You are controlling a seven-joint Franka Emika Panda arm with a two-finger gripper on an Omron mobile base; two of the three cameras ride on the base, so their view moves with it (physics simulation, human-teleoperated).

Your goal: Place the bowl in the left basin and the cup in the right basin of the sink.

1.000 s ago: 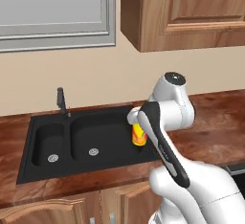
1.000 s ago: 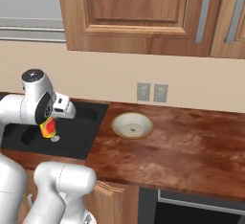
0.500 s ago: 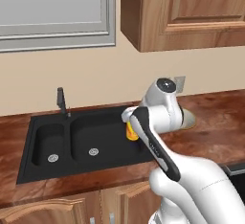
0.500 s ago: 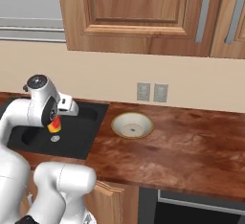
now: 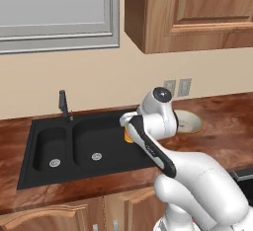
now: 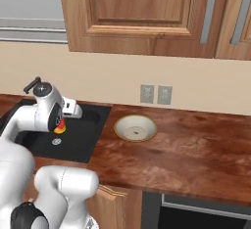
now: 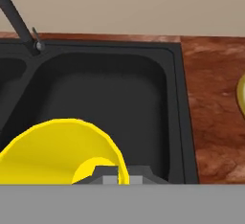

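My gripper [image 5: 127, 126] is shut on the yellow cup [image 5: 128, 136], which hangs over the right part of the right basin [image 5: 101, 138] of the black sink [image 5: 29, 175]. In the right base view the cup [image 6: 60, 124] shows its orange-red mark, just above the basin's silver drain [image 6: 57, 141]. Seen from the hand, the cup [image 7: 57, 151] sits tilted in front of my gripper [image 7: 118, 176], mouth toward the camera, with the right basin [image 7: 105, 98] beyond. The narrower left basin [image 5: 51, 148] holds nothing. The cream bowl [image 6: 135, 127] rests on the counter right of the sink.
A slim black faucet [image 5: 63, 104] stands behind the sink's divider. The brown counter [image 6: 196, 149] stretches to the right of the bowl. Two wall outlets [image 6: 156, 94] sit above it, with wooden cabinets [image 6: 142, 12] overhead.
The hand has carried the cup from the sink's right edge farther in over the right basin. The bowl has not moved.
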